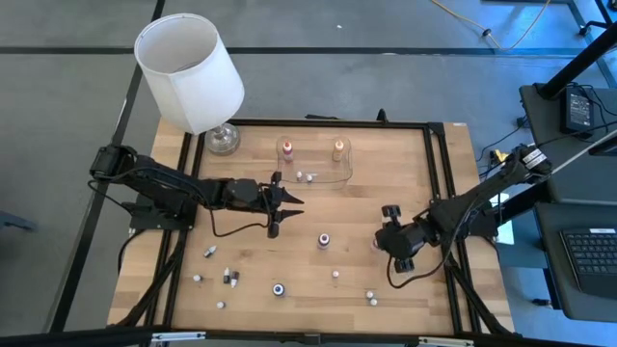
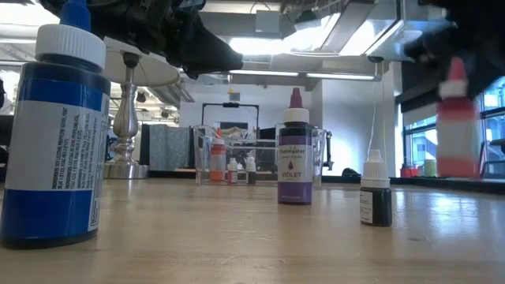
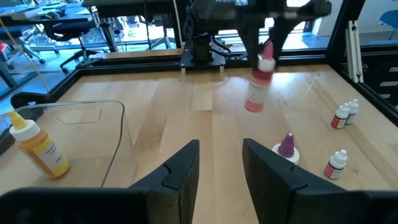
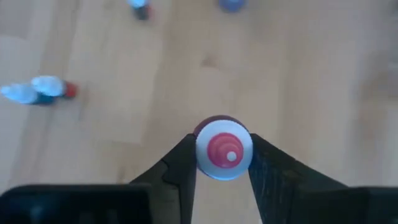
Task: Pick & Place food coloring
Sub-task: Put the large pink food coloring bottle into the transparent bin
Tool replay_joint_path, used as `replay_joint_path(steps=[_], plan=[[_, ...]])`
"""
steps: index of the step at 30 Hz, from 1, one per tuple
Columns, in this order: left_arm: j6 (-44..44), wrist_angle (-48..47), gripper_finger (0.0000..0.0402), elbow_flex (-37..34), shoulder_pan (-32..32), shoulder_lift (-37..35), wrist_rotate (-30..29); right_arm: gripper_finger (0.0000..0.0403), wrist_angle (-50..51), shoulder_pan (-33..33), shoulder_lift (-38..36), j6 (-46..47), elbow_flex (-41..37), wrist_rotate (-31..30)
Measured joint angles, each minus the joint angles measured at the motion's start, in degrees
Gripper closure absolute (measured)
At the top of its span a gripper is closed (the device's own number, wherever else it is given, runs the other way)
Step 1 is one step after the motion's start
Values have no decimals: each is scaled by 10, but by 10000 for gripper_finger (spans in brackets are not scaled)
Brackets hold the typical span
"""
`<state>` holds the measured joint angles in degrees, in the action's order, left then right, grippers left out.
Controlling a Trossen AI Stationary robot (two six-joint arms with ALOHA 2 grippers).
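Observation:
A red food coloring bottle (image 3: 257, 90) with a white cap hangs over the table's right part, and my right gripper (image 4: 224, 157) is shut on it. A purple bottle (image 1: 324, 240) stands upright on the wood at the middle, a blue one (image 1: 279, 288) nearer the front. Several tiny whitish bottles (image 1: 210, 252) lie scattered along the front. A red bottle (image 1: 287, 147) and an orange one (image 1: 338, 147) stand in the clear tray (image 1: 347, 164) at the back. My left gripper (image 1: 278, 204) hovers open left of centre, holding nothing. My right gripper pinches the red bottle's white cap (image 4: 224, 167) between its two fingers, one on each side. The fingers come steeply from above. The bottle hangs below them, slightly tilted and clear of the table (image 3: 254, 102).
A white-shaded lamp (image 1: 190, 72) with a glass base stands at the table's back left corner. A black frame (image 1: 434, 193) runs around the wooden top. Bare wood lies between the tray and the purple bottle.

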<state>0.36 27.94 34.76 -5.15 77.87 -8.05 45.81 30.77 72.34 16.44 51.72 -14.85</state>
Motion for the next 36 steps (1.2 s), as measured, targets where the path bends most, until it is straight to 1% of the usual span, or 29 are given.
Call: replay_joint_path(steps=[2, 6, 11, 13, 14, 17, 19, 21, 24, 27, 28, 32, 36], plan=[[0, 0, 282, 0, 0, 0, 0, 281, 25, -14, -1, -39, 43, -21], [0, 0, 283, 0, 0, 0, 0, 281, 34, -66, -12, -145, 122, -24], [0, -3, 283, 0, 0, 0, 0, 281, 30, -175, -21, -275, 199, -23], [5, -8, 281, 0, 0, 0, 0, 281, 14, -230, -17, -322, 214, -4], [9, -12, 281, 0, 0, 0, 0, 281, -7, -257, -13, -343, 218, 14], [9, -14, 283, 0, 0, 0, 0, 281, -62, -344, 4, -394, 220, 94], [9, -14, 285, 0, 0, 0, 0, 281, -94, -396, 27, -416, 220, 141], [9, -14, 285, 0, 0, 0, 0, 281, -106, -438, 56, -440, 221, 161], [9, -15, 284, 0, 0, 0, 0, 281, -130, -487, 109, -458, 221, 177], [9, -16, 282, 0, 0, 0, 0, 281, -147, -528, 163, -473, 226, 238], [9, -16, 282, 0, 0, 0, 0, 281, -147, -538, 181, -481, 232, 246], [9, -16, 283, 0, 0, 0, 0, 281, -149, -572, 245, -486, 267, 240], [9, -17, 284, 0, 0, 0, 0, 281, -145, -589, 297, -491, 297, 235]])
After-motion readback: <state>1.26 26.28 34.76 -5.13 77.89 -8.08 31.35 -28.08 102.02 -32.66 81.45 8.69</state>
